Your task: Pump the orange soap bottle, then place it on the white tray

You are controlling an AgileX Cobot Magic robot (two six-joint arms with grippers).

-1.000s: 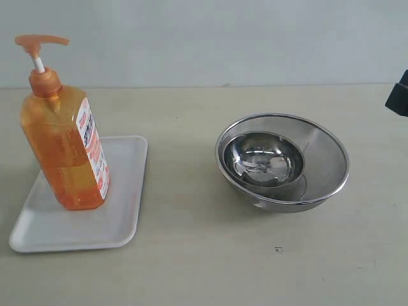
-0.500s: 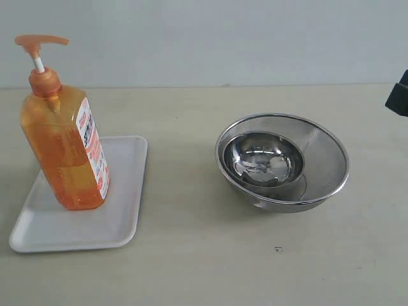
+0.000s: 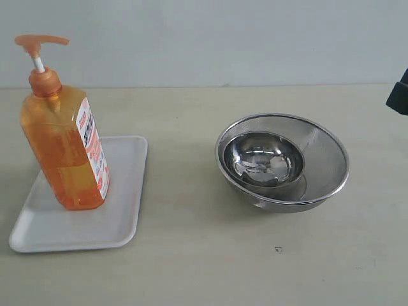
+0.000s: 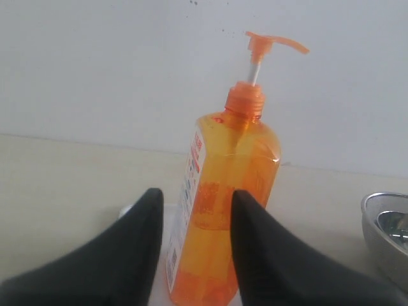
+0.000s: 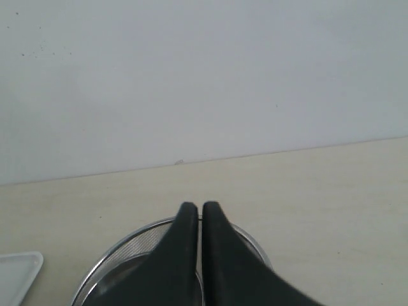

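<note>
The left gripper [image 4: 196, 193] is held level and low, aimed at the bottle [image 4: 223, 185] from a little way back; it lies outside the exterior view. The right gripper [image 5: 199, 205] points toward the far wall, held back short of the mesh bowl [image 5: 118, 255]. In the exterior view only a black corner [image 3: 398, 95] shows at the right edge, and I cannot tell which part of the arm it is.

There are two grippers, one bottle, one tray and two bowls.

The left gripper's fingers [image 4: 143, 236] stand partly apart with nothing between them; the bottle is beyond their tips, untouched. The right gripper's fingers are pressed together, closed on nothing.

The bottle [image 3: 64, 153] stands on its base on the left part of the tray [image 3: 121, 210], pump head up, nozzle pointing right, label facing right. The tray lies flat on the table [image 3: 191, 255] at the left. Well apart to the right sits the mesh bowl [image 3: 325, 159] with the smaller steel bowl [image 3: 262, 159] nested in its left side.
</note>
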